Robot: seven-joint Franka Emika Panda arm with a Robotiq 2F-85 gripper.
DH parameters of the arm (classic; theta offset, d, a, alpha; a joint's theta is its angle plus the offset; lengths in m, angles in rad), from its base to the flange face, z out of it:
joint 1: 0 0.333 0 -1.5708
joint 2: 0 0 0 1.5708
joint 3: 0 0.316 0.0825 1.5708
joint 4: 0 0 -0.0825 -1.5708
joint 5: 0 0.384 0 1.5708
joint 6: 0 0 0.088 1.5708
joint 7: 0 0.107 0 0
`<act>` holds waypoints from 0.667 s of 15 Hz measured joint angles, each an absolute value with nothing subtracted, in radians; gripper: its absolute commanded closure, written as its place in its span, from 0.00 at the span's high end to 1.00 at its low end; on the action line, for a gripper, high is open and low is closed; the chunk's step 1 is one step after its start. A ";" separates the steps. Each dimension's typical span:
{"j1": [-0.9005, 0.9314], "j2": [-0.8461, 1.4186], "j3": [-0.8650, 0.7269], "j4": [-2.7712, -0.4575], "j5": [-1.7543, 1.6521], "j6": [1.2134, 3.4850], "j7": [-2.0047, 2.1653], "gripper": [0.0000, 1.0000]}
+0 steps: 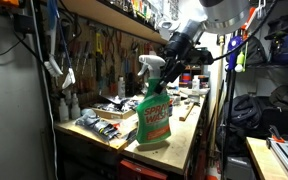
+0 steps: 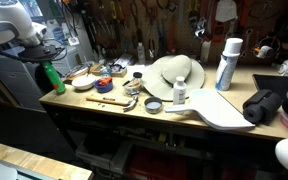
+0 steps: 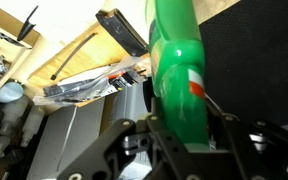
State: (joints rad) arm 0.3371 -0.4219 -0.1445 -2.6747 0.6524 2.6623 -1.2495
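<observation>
Fingers [image 3: 134, 135] of my gripper [image 3: 181, 120] are clamped on either side of the green spray bottle [image 3: 176, 60], whose body runs from between them toward 12 o'clock in the wrist view. In an exterior view the green spray bottle [image 2: 51, 77] is at the 9 o'clock end of the workbench [image 2: 104, 108], well apart from the straw hat [image 2: 174, 75] near the middle and the white spray can [image 2: 227, 63] toward 2 o'clock. I cannot tell whether its base touches the bench top.
</observation>
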 measured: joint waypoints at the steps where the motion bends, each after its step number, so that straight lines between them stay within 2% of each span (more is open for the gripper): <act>1: 0.337 -0.416 -0.140 -2.675 0.652 2.662 -1.253 0.16; 2: 0.337 -0.409 -0.135 -2.675 0.652 2.663 -1.256 0.66; 4: 0.338 -0.398 -0.126 -2.675 0.652 2.667 -1.258 0.72; 7: 0.335 -0.398 -0.119 -2.668 0.648 2.693 -1.257 0.96; 10: 0.320 -0.421 -0.121 -2.660 0.626 2.655 -1.257 1.00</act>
